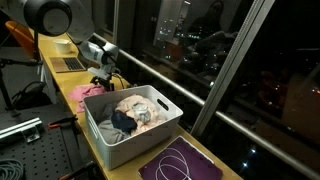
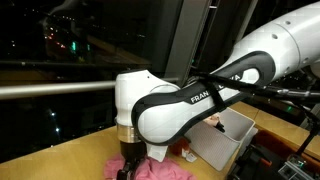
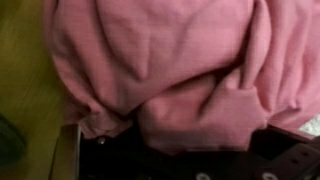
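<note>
Cloth [image 3: 160, 70], pink, likely soft and light, is lying bunched on counter [image 2: 60, 150] under gripper [image 2: 130, 165], jaws open; pinch a fold.

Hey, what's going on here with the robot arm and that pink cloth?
The robot arm has its gripper down on a pink cloth that lies on the yellow table, beside a white bin full of other clothes. In the wrist view the cloth is bunched right under the gripper. The jaws are not closed on it yet.
</note>
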Robot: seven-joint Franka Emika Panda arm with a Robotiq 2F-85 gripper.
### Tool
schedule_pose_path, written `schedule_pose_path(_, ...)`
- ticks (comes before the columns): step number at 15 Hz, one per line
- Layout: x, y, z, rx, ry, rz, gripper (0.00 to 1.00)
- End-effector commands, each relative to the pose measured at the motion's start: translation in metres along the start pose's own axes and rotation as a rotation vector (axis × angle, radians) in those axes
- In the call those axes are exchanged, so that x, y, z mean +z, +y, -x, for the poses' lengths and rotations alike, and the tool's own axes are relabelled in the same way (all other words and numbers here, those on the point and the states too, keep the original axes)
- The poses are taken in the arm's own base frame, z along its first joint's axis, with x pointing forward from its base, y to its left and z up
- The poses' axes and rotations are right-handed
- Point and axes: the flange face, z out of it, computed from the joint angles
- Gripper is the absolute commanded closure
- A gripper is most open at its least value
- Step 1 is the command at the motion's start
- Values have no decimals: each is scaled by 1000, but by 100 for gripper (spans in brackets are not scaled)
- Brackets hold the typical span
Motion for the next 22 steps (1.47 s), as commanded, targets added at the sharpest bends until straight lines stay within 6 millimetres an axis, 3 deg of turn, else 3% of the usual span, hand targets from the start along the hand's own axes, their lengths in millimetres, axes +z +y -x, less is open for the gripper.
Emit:
schedule_pose_path(1,20,-2,-2,21,9,-47,41)
schedule_pose_path(6,23,-7,-2,32,9,-85,78)
schedule_pose_path(9,10,-6,2,41,20,-81,98)
schedule_pose_path(14,-39,15,29,101,93,-39,96)
schedule_pose_path(22,-158,92,108,259,207,33,96)
